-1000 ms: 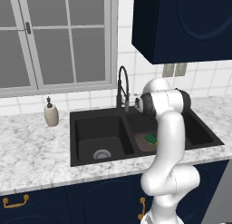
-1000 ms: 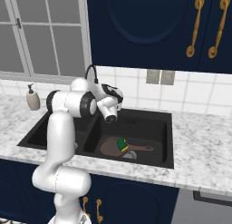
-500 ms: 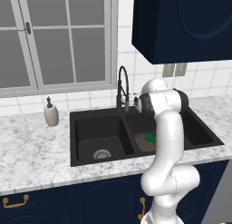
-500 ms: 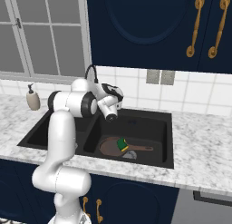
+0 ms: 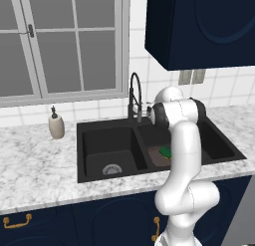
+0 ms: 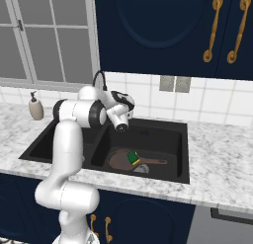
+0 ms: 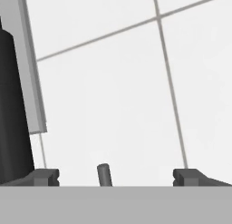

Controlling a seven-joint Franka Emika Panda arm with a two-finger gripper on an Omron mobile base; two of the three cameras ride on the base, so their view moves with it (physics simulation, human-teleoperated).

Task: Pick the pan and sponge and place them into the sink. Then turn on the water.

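Pan and sponge lie in the sink. Empty tool, wide open, nears the faucet; next, push its lever.

Your kitchen backdrop
You face a marble counter, white tiled wall, grey-framed window, and navy cabinets.

One pan, one sponge, one faucet, seemingly one soap bottle
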